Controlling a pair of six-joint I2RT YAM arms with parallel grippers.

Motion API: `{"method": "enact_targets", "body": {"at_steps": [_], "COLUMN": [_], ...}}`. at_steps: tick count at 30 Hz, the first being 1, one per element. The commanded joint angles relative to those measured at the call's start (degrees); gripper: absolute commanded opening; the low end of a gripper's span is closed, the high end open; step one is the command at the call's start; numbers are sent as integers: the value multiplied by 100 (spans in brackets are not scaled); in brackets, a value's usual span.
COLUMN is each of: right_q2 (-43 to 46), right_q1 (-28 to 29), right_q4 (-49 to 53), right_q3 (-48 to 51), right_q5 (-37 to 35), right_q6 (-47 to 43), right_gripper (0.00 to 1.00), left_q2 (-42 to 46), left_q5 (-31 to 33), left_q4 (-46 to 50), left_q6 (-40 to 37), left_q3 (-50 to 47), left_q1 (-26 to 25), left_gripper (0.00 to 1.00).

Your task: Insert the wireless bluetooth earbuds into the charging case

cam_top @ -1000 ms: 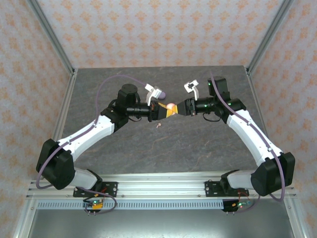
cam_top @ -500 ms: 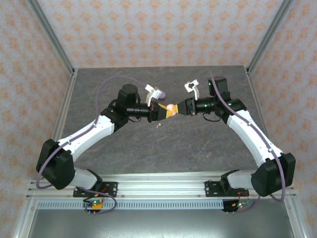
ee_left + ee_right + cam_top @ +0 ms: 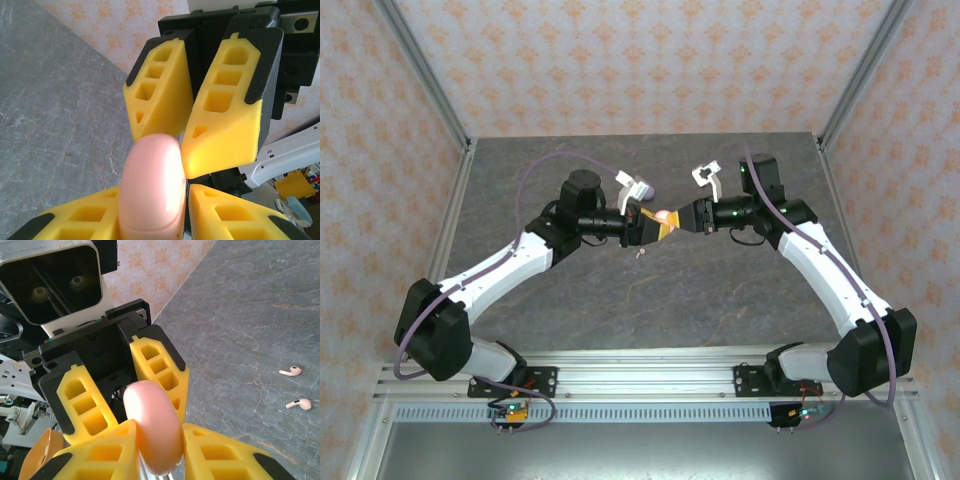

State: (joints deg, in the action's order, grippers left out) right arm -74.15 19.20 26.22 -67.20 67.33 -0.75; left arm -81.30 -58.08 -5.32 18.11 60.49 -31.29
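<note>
Right gripper (image 3: 157, 429) clamps narrow on the round, glossy pink case (image 3: 150, 410); left gripper's (image 3: 152, 192) grip I cannot tell. Two tiny pale pink stemmed earbuds (image 3: 290, 372) (image 3: 299, 404) lie on the bench (image 3: 250, 300) near the case.

— Where is the charging case?
— The pale pink charging case (image 3: 665, 215), a glossy rounded shell that looks closed, is up off the desk (image 3: 720, 290). It sits edge-on between the yellow fingers of the left hand (image 3: 651, 226) and the right hand (image 3: 680, 217), which meet at it from opposite sides.
— Any other case?
— A lilac rounded case (image 3: 645, 189) sits farther back, partly hidden.
— And the earbuds?
— One pink earbud (image 3: 291, 371) and a second pink earbud (image 3: 299, 404) lie loose on the desk, near each other but apart. Both are outside the case.
</note>
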Motion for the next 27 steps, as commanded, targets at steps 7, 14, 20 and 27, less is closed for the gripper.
{"method": "enact_targets", "body": {"at_steps": [7,14,20,27], "right_q2": [55,93,37,14], "right_q1": [22,16,20,22], "right_q4": [32,144,274,243], "right_q3": [-206,-200,-234,-276], "right_q5": [86,-127,-513,-890], "right_q6": [-101,-102,-78,63], "right_gripper": [25,32,37,39], "left_q2": [-45,39,193,431], "left_q5": [-55,-2,134,403], "left_q4": [-71,-45,11,-6], "left_q6": [-37,-252,-637,-1182], "left_q3": [210,154,66,-129], "left_q1": [-46,-49,-118,-315], "left_gripper": [24,17,16,15]}}
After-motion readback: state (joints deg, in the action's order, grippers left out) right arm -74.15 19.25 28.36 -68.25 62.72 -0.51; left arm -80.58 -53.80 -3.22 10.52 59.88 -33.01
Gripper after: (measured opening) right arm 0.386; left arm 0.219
